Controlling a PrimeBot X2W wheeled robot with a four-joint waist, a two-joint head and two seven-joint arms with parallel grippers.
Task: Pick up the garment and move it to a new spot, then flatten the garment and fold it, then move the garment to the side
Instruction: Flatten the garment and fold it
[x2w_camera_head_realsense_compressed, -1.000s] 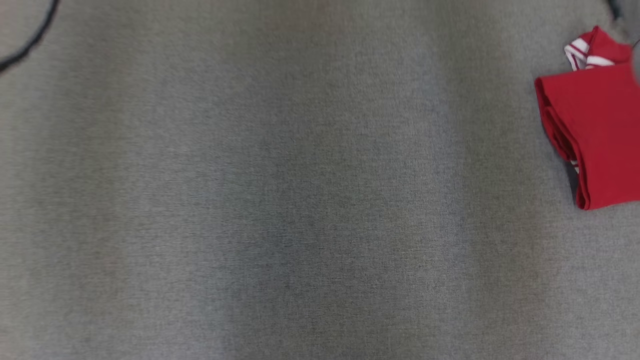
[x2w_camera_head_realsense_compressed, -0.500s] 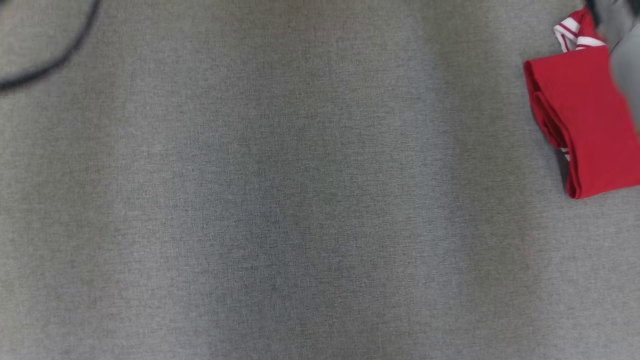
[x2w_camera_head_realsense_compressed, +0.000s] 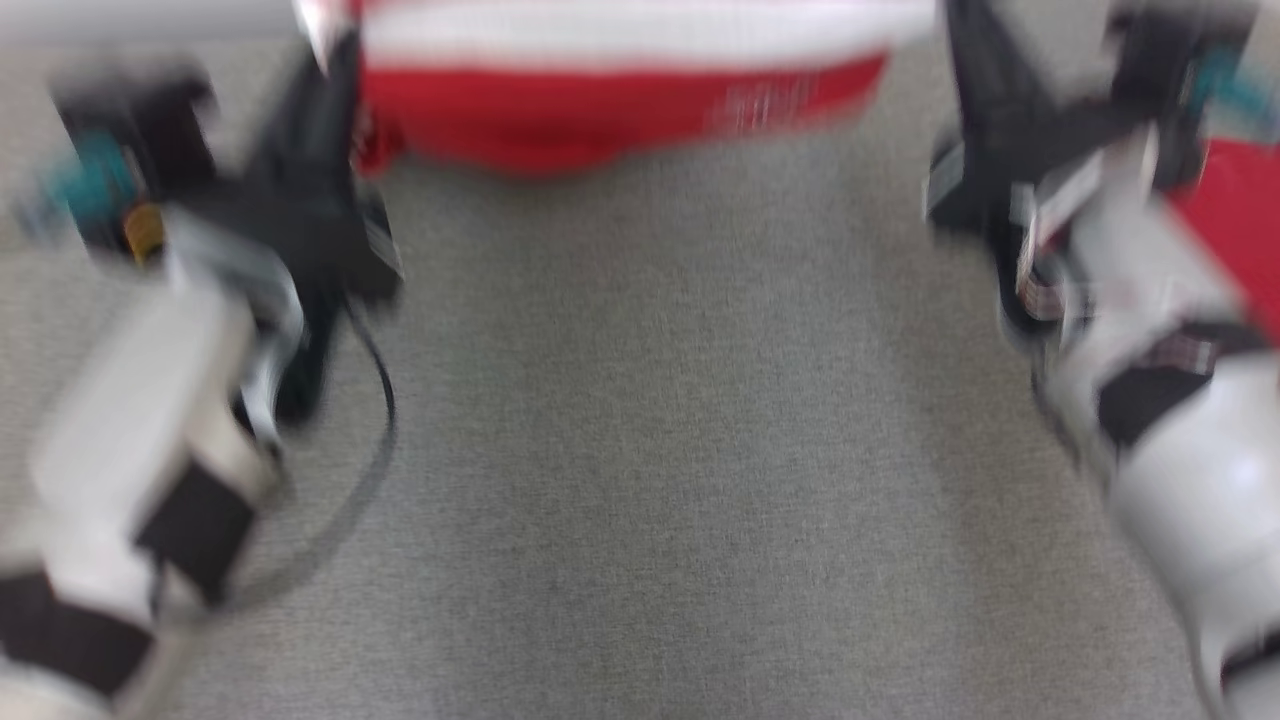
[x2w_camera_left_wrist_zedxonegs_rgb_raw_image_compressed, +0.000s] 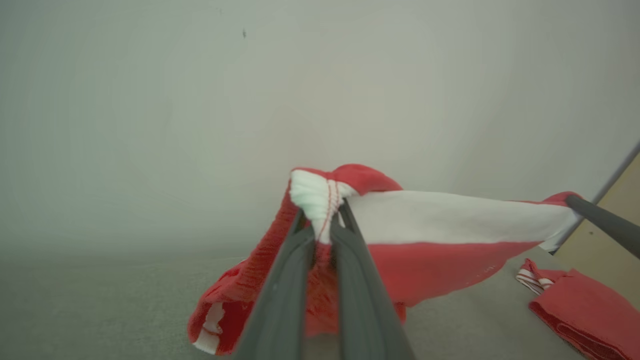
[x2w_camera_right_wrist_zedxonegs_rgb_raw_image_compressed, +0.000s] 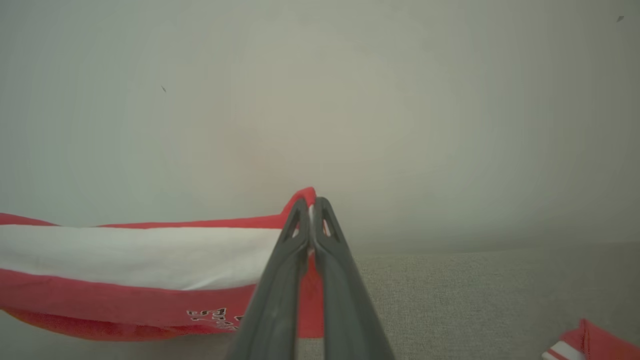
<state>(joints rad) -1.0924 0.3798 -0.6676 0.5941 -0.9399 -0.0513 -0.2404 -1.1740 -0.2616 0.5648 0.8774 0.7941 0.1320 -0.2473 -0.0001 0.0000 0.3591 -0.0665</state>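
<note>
Closest in, the left gripper (x2w_camera_left_wrist_zedxonegs_rgb_raw_image_compressed: 323, 214) is clenched on a bunched white-and-red corner of the garment (x2w_camera_left_wrist_zedxonegs_rgb_raw_image_compressed: 440, 220), the cloth squeezed up between its two dark fingers. The right gripper (x2w_camera_right_wrist_zedxonegs_rgb_raw_image_compressed: 311, 206) is likewise pinched tight, on a red edge at the opposite end. Between them the garment hangs as a taut band, a broad white stripe along the top and red below. Some small printed lettering sits on the red just left of the right gripper's fingers. Under the left gripper the cloth sags in a looser red fold. Whether that fold brushes the grey table (x2w_camera_head_realsense_compressed: 640, 450) or hangs just clear of it cannot be told. The head view is badly smeared, though it does show both arms raised with the garment spanning the gap ahead of them. Farther out, beyond and to the right of the right gripper, a folded red piece (x2w_camera_left_wrist_zedxonegs_rgb_raw_image_compressed: 585, 305) with white-striped trim lies flat on the table. It is well apart from the held cloth, and it looks like a separate item. Behind everything is a plain pale wall (x2w_camera_left_wrist_zedxonegs_rgb_raw_image_compressed: 200, 100). As for progress, the pick-up appears done and the carry to a new spot seems to be the step in hand. Laying the garment down, flattening it, folding it and moving it aside all look to be left.
</note>
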